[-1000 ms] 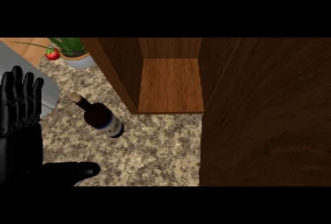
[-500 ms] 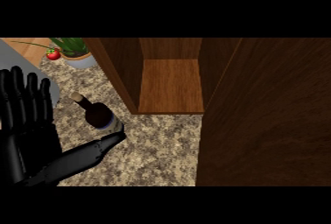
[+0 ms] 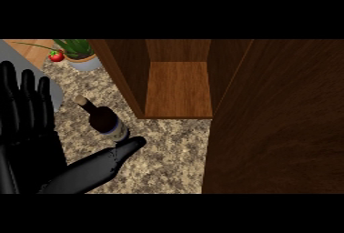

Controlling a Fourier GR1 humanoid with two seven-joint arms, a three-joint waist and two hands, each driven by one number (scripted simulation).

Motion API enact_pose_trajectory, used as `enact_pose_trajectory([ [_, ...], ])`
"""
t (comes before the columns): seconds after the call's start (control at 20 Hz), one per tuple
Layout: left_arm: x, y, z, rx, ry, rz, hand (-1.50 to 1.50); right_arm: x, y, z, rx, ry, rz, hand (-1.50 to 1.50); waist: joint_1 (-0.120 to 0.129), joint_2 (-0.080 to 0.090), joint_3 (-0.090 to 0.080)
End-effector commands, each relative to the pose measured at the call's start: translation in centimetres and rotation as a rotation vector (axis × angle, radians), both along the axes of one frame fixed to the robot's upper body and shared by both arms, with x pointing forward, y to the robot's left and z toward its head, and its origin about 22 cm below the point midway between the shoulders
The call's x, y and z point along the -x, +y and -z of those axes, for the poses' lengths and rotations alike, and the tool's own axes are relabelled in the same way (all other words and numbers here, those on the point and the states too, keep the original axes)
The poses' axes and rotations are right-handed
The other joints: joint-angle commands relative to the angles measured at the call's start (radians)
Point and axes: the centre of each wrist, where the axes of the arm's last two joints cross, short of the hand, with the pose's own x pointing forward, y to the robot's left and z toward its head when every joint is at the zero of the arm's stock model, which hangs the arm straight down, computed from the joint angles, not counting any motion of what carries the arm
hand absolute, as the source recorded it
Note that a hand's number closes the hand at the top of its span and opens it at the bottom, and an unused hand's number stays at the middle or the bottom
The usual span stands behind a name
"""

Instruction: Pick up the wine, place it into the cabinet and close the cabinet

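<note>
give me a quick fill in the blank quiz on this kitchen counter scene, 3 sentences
1. The wine bottle stands on the ____ counter.
2. The cabinet door is ____.
3. The red fruit lies beside the potted ____.
The left thumb reaches the bottle's base; the left hand rests open at the view's left edge.

Missing words: granite; open; plant
</note>
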Motion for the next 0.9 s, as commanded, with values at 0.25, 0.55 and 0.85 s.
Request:
enact_pose_trajectory([
  [0.25,-0.3,-2.3,-1.1,-0.007,0.046,-0.016,-1.50,3.7,-0.1,-3.5,-0.019,-0.026,-0.015,-1.50,-0.007,-0.001,0.000],
  [0.55,-1.1,-2.0,-0.4,0.009,0.076,-0.023,-1.50,2.2,-0.2,-4.9,-0.010,-0.026,-0.012,-1.50,-0.004,0.001,0.000],
  [0.85,-2.0,0.5,-0.1,0.024,0.079,-0.082,-1.50,2.3,0.5,-5.5,-0.015,-0.029,0.007,-1.50,-0.003,0.002,-0.001],
])
